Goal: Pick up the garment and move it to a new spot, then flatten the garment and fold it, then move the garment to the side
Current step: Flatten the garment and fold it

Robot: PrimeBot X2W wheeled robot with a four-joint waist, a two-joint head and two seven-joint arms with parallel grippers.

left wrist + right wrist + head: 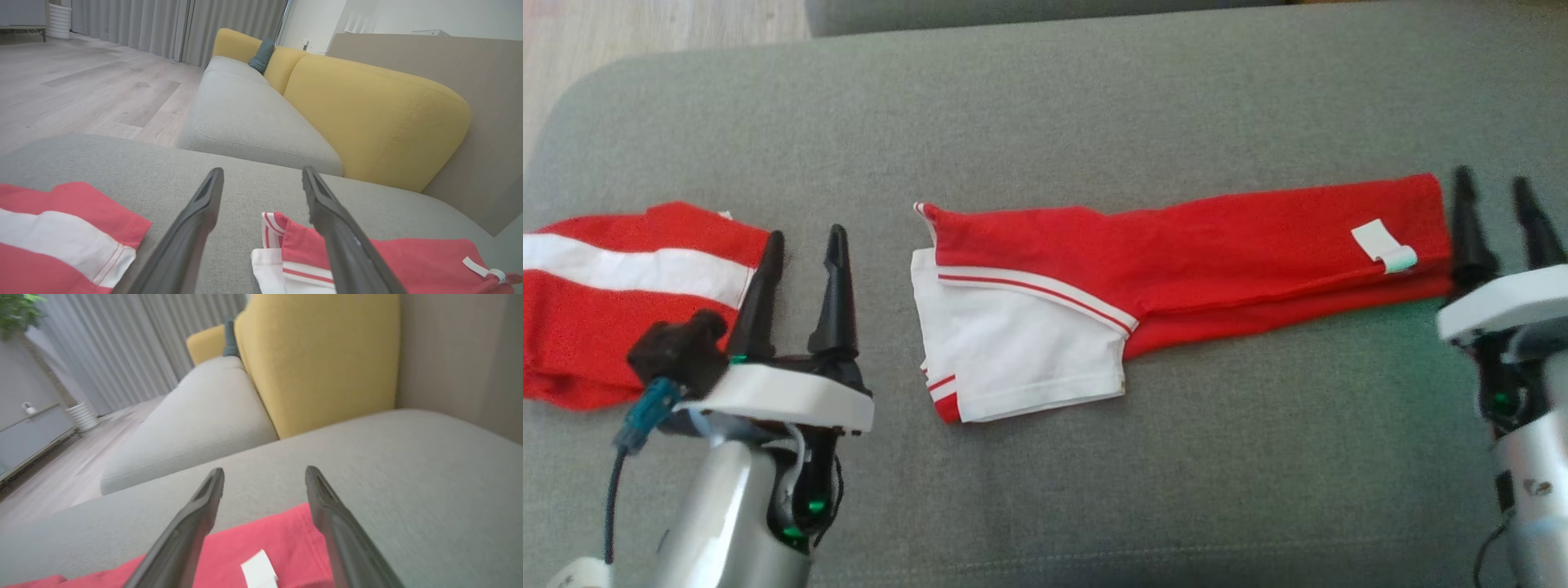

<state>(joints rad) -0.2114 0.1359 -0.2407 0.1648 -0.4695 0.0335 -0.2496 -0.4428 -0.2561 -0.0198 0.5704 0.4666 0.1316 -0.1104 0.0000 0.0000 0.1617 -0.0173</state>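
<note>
On the grey sofa cushion (1094, 106) lies the red and white garment (1176, 253), folded into a long strip, flat across the middle, white part toward the left, small white label (1380, 243) near the right end. Left claw (805, 235) released, fingers spread, grasping nothing, placed between this garment and a second red cloth with white stripe (605, 302) at the far left. Right claw (1493, 178) released too, empty, at the right end of the garment, near the label.
</note>
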